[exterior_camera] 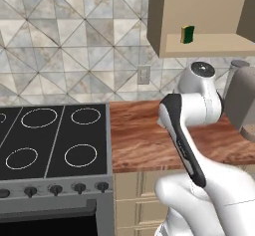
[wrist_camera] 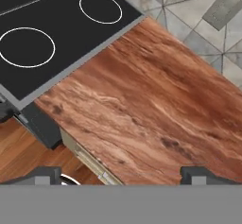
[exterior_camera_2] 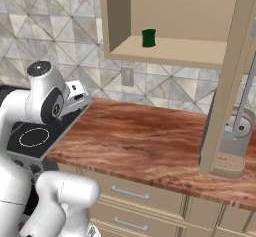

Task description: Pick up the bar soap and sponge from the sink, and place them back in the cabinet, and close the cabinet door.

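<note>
Sponge point(exterior_camera_2: 148, 37) upright on open cabinet point(exterior_camera_2: 175, 51) shelf, well above tool point(wrist_camera: 123, 173), tool fingers apart, empty, over wood counter point(wrist_camera: 156, 109)

- Glossy white robot arm point(exterior_camera: 199, 190) with rounded, bulbous segments.
- Black strip along one link; grey round joint cap.
- Two small dark claw point(wrist_camera: 121, 175) tips.

**Arm folded, jaws apart**

Folded tight above base, elbow high, forearm bent back toward the shoulder in both base views. Wrist tipped down, hand cam looking steeply down. Gripper point(wrist_camera: 123, 175) empty: two dark fingertips point(wrist_camera: 43, 175) at far L and R of hand view bottom, spread wide, nothing between. Gripper itself hidden behind arm links in base views.
</note>
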Tool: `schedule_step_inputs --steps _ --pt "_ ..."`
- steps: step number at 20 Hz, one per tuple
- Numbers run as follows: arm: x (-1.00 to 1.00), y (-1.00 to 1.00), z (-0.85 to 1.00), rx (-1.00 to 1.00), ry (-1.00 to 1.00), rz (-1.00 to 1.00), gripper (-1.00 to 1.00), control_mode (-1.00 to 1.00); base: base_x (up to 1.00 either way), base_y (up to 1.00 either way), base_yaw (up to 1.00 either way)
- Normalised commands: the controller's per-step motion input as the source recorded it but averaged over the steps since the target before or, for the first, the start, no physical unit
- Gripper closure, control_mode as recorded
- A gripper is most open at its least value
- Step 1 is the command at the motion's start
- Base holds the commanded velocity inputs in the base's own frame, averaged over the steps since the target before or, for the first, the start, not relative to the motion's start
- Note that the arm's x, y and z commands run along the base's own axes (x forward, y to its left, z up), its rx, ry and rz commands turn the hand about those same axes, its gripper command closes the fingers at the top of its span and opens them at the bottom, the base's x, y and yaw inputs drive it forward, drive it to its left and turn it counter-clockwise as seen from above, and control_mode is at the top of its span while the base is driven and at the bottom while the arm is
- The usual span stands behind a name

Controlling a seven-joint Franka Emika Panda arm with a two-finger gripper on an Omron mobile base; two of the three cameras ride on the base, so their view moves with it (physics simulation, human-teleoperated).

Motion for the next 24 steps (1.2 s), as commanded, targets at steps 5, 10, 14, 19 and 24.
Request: schedule_step_inputs --steps 5,10,14,19,24 --pt "-0.51 0.04 -0.10 0.00 0.08 0.00 -1.00 -1.00 0.00 0.00 0.00" --pt "0.00 0.00 0.00 0.00 0.00 0.00 -1.00 1.00 -0.91 0.49 0.31" --pt "0.00 0.00 0.00 0.00 0.00 0.00 -1.00 1.00 -0.69 0.66 0.81" --pt "0.00 0.00 0.00 0.00 0.00 0.00 -1.00 1.00 -0.40 0.50 0.95" --pt "0.00 0.00 0.00 0.00 0.00 0.00 -1.00 1.00 -0.16 0.27 0.99"
